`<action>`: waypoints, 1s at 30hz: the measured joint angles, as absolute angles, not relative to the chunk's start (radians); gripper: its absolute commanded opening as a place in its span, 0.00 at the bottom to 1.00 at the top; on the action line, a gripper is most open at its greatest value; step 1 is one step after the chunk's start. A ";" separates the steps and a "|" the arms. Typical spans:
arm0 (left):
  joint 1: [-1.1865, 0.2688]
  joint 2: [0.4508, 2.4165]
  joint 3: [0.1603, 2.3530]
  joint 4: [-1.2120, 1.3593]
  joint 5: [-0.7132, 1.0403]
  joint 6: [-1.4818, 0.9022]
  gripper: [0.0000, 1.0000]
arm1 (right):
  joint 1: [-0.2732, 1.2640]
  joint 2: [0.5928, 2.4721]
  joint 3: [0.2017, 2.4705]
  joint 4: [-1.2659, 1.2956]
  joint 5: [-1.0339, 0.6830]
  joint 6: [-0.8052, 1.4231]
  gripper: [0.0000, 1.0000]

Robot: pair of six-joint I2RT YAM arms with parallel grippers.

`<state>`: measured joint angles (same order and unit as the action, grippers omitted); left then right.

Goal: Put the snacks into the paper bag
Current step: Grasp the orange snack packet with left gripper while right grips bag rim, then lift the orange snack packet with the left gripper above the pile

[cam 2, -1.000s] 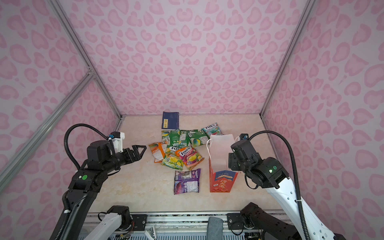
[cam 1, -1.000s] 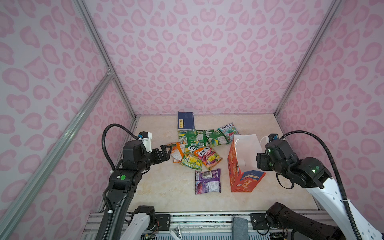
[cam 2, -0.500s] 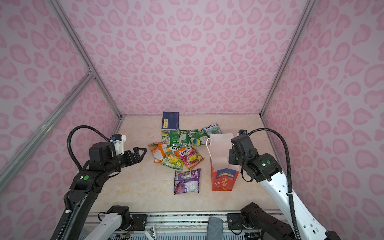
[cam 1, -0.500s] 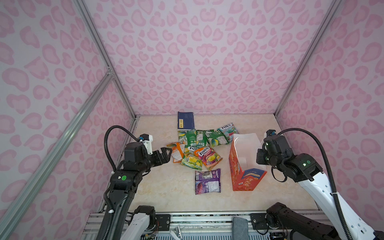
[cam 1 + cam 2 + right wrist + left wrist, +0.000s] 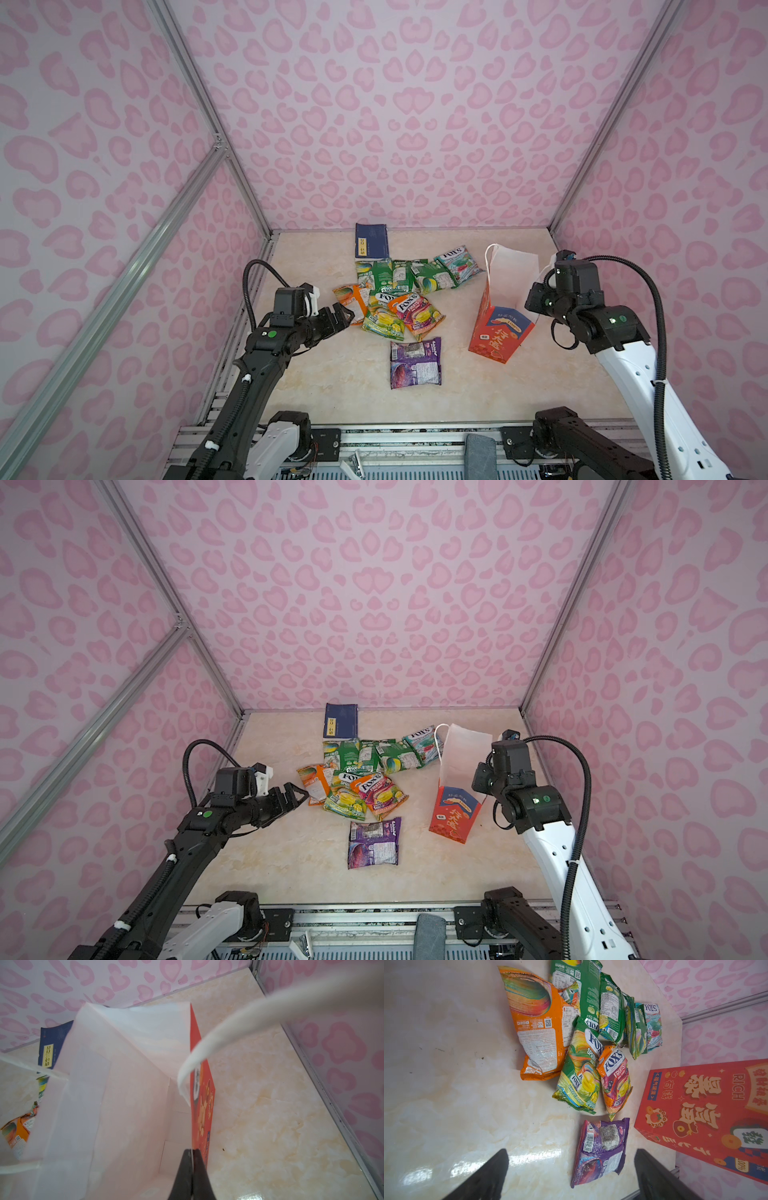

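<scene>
Right wrist: right claw (image 5: 192,1150) clamps paper bag (image 5: 124,1095) rim | left claw (image 5: 571,1150) agape, empty

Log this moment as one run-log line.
left pincer: open, empty, beside snacks | right pincer: shut on paper bag rim | bag contents: no snacks visible
</scene>
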<state>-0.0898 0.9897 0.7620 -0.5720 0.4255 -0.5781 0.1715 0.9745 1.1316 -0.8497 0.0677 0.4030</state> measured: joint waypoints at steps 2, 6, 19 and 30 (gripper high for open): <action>-0.090 1.031 0.766 -0.550 0.420 -0.583 0.99 | 0.169 0.963 1.122 -0.836 0.043 0.403 0.00; -0.090 1.149 0.805 -0.516 0.389 -0.599 0.92 | 0.168 0.942 1.115 -0.830 0.008 0.403 0.00; -0.105 1.612 0.976 -0.360 0.258 -0.629 0.96 | 0.168 0.879 1.074 -0.823 -0.086 0.397 0.00; -0.117 1.787 1.027 -0.218 0.287 -0.616 0.81 | 0.168 0.877 1.074 -0.818 -0.132 0.395 0.00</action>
